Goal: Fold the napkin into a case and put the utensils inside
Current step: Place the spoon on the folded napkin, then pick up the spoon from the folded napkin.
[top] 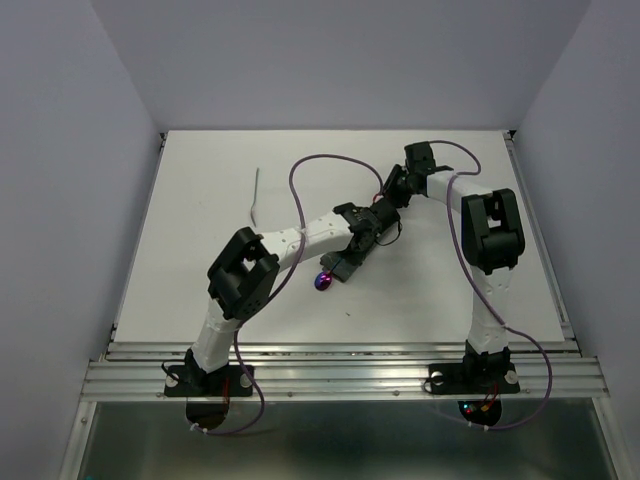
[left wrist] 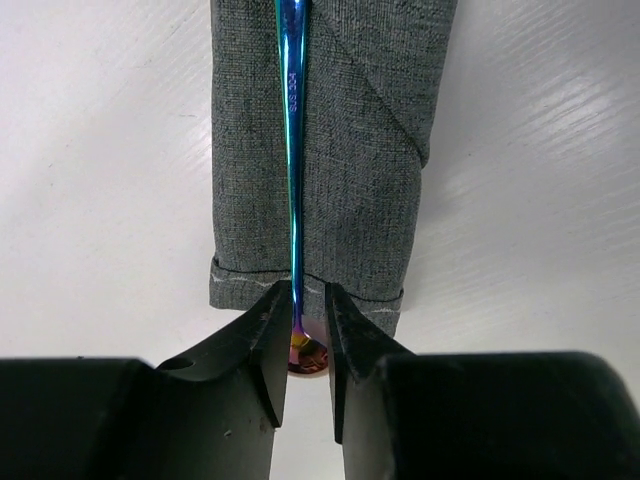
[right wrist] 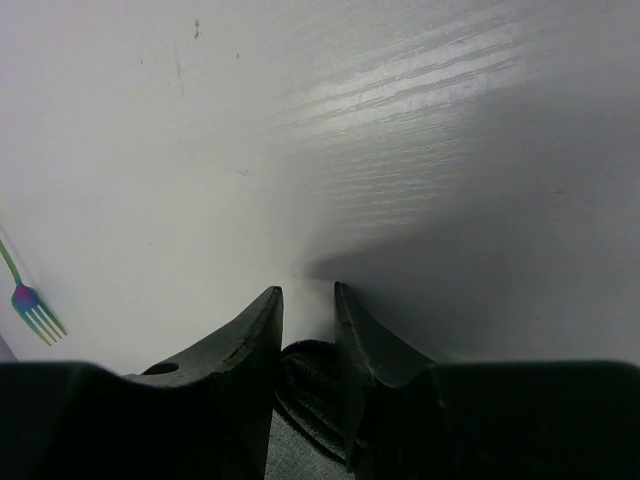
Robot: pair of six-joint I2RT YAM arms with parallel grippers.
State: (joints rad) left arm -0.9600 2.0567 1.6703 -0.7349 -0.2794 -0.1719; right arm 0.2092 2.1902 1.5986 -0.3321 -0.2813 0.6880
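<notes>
Case [left wrist: 350, 200] is being held lengthwise mid-table, its far end apparently being pinched by the right gripper [right wrist: 308, 290]; the spoon [left wrist: 291, 150] lying along it is being straddled by the left gripper [left wrist: 305, 290], jaws parted. If the spoon snags, the folds risk being dragged open. The fork [top: 257, 190] is lying well apart on the white table [top: 200, 280], which is being enclosed by pale walls [top: 100, 100]

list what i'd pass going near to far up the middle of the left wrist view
left gripper's fingers → spoon's bowl, low between them → hemmed end of the case → diagonal fold edge on the case, further up; the spoon's handle runs on up along the cloth
</notes>
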